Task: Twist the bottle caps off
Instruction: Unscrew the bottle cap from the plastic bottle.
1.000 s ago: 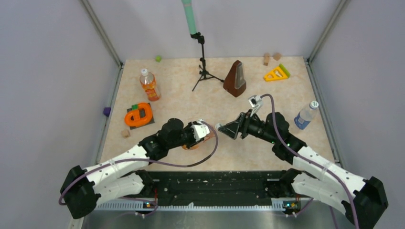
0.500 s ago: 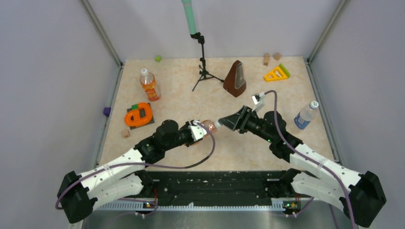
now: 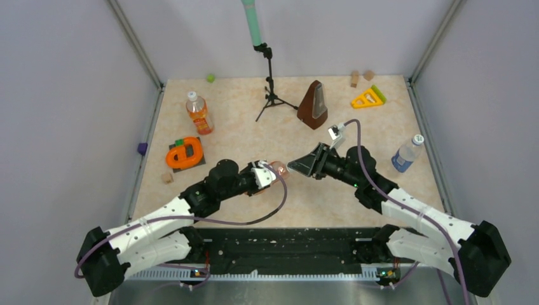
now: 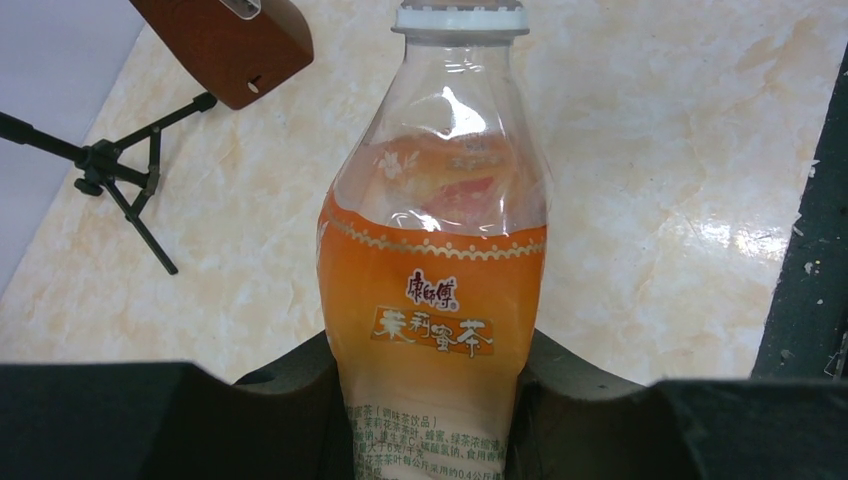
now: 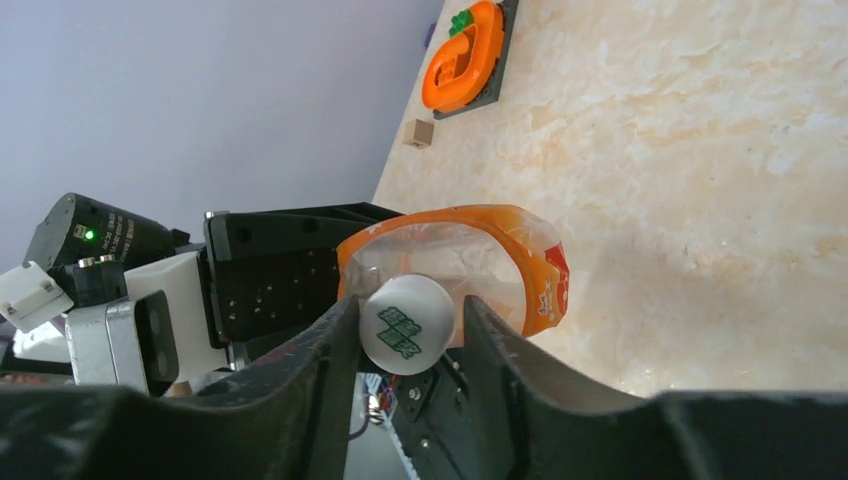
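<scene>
My left gripper (image 3: 269, 174) is shut on the lower body of the squat orange bottle (image 4: 440, 270) and holds it tilted toward the right arm. Its white cap (image 4: 460, 17) points away from the left wrist. My right gripper (image 5: 405, 335) is open around that cap (image 5: 405, 325). The left finger (image 5: 320, 370) touches the cap and a narrow gap shows at the right finger. The slim orange bottle (image 3: 199, 114) with its cap (image 3: 191, 96) stands at the far left. The clear blue-labelled bottle (image 3: 404, 155) with its cap (image 3: 418, 138) stands at the right edge.
A brown metronome (image 3: 314, 105) and a black tripod (image 3: 272, 95) stand at the back middle. An orange toy on a dark plate (image 3: 185, 154) lies left of the left arm, with a wooden block (image 3: 167, 178) near it. A yellow triangle (image 3: 368, 98) lies at the back right.
My right gripper has closed in on the cap of the held bottle. My left gripper has held the bottle nearly in place.
</scene>
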Robot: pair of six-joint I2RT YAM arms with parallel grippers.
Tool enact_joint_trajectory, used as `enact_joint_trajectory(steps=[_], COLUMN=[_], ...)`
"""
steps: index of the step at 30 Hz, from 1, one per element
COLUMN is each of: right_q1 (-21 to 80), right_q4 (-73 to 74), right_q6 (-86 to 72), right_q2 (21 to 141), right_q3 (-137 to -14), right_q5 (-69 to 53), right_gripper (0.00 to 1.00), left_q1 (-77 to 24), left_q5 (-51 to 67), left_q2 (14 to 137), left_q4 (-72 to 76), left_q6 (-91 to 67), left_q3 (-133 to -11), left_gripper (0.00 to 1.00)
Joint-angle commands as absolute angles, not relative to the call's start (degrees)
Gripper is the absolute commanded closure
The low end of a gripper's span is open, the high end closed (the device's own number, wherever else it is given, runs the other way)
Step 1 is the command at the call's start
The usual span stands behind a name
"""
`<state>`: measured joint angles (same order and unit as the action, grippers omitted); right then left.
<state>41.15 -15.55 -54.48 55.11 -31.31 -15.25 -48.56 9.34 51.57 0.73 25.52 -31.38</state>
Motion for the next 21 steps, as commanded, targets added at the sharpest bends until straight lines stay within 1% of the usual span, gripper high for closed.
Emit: enact_joint_trajectory(steps=[1,3,4,5,6,7,10,13,18,21], right_q1=[41.4,41.4,41.4,41.4,41.4,41.5,41.4,41.5,41.4,41.4], right_q4=[-14.2,-14.1,-13.9,-13.8,-13.7,-13.4,-13.0,-14.0,-15.3,-16.8], right_q6=[-52.1,-51.9,-51.8,-51.7,-51.5,-51.4,-50.6,-48.5,-41.6,-38.6], right_q2=[55.4,55.2,55.1,54.9,54.9,54.8,54.7,54.6,53.6,52.6], right_q3=[-34.6,-34.6,-34.5,-34.4,-34.4,-34.4,-34.4,-34.0,-32.2,-30.8], right_q5=[-16.3,-16.0,-15.7,-15.7,-15.5,-15.4,-15.2,-16.9,-22.6,-28.0], right_gripper=[0.63,0.64,0.68,0.75,0.79,0.80,0.91,0.93,0.93,0.95], left_q1=[-48.9,-49.0,-49.0,-49.0,-49.0,-49.0,-49.0,-49.0,-48.8,-48.6], left_q5=[9.5,9.2,9.2,9.3,9.3,9.3,9.4,12.3,23.6,29.0], left_q2=[51.6,51.8,51.8,51.7,51.7,51.8,51.7,51.0,48.2,49.1], left_q4=[4.5,4.4,4.4,4.4,4.5,4.5,4.5,4.0,4.1,0.6], left_q6=[25.6,25.5,25.6,25.7,25.7,25.7,25.6,24.7,19.1,19.0], left_q3=[-31.8,-31.8,-31.8,-31.7,-31.7,-31.8,-31.7,-32.0,-32.9,-35.3], left_gripper=[1.00,1.00,1.00,1.00,1.00,1.00,1.00,1.00,1.00,1.00])
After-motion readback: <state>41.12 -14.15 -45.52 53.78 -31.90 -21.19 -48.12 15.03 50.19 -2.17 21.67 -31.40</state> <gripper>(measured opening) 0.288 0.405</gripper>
